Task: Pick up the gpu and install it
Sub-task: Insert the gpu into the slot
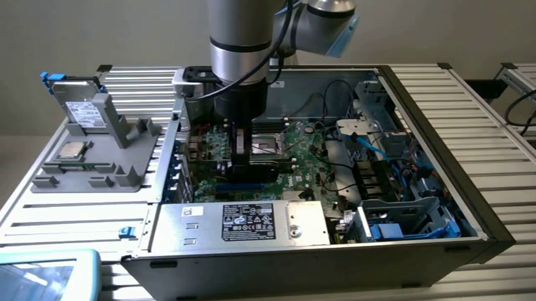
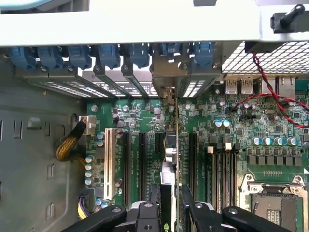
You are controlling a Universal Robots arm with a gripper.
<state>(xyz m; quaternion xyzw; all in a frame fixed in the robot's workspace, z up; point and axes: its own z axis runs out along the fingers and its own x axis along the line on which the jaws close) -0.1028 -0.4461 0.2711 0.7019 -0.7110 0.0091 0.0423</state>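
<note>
From the exterior view, the arm reaches straight down into the open computer case [image 1: 435,135], which lies on its side on the slatted table [image 1: 490,106]. Its fingers [image 1: 251,147] are low over the green motherboard [image 1: 314,147], clenched on the gpu [image 1: 251,175], which shows as a dark flat shape at their tips, just beside the processor socket [image 1: 266,145]. The power supply [image 1: 243,222], with its black label, sits in the near end of the case. Towards the exterior view's left, outside the case, a grey fixture [image 1: 125,147] on the table holds a hard drive [image 1: 82,111] with blue clips, standing upright

From the wrist view, the two black fingers [image 2: 155,200] grasp the gpu from either side. The card is seen edge-on, a thin green line running away from the fingers across the motherboard between the black expansion slots [image 2: 142,164]. Its silver end bracket [image 2: 166,89] reaches the rear wall of the case, under the row of blue clips [image 2: 108,55]. Whether its lower edge sits in a slot I cannot tell. A white slot [image 2: 108,162] lies further off, and a red and black twisted wire [image 2: 270,84] crosses the board near the rear ports
</note>
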